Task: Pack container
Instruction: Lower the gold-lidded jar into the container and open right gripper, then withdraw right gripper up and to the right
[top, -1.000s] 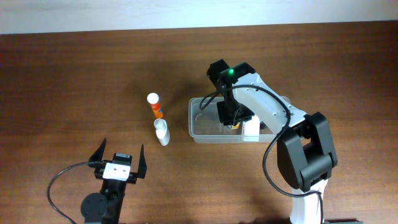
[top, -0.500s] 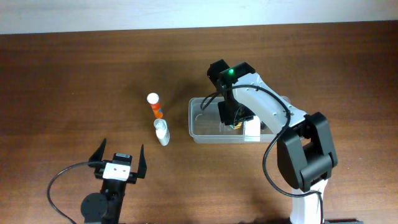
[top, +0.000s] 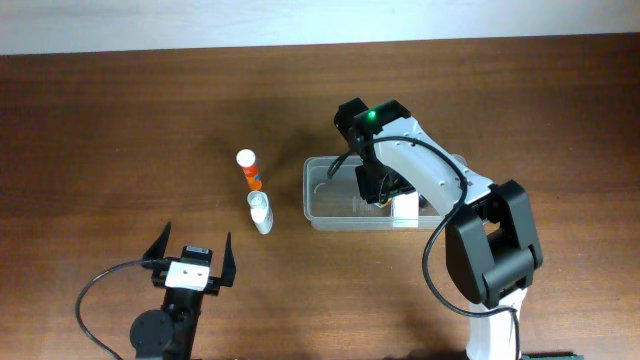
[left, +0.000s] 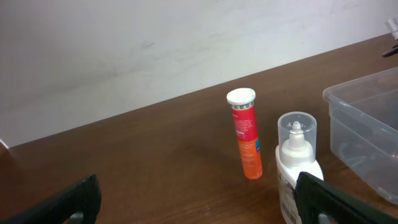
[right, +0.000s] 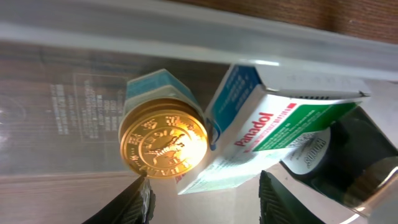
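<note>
Right gripper (right: 205, 196) has widened; its fingers stand spread inside the container (top: 318, 192), the gold-lidded jar (right: 163, 147) just past them, unpinched.

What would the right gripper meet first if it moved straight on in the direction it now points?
Most likely the gold-lidded jar or the Panadol box next to it inside the container. Both lie just ahead of the right gripper. Depth is unclear, so I cannot say which comes first.

The dark brown wooden worktop (top: 120, 130) carries a clear rectangular plastic container (top: 312, 200). To its left stand an upright white-capped orange tube (top: 250, 172) and, just beside it, a clear-capped white bottle (top: 260, 212).
</note>
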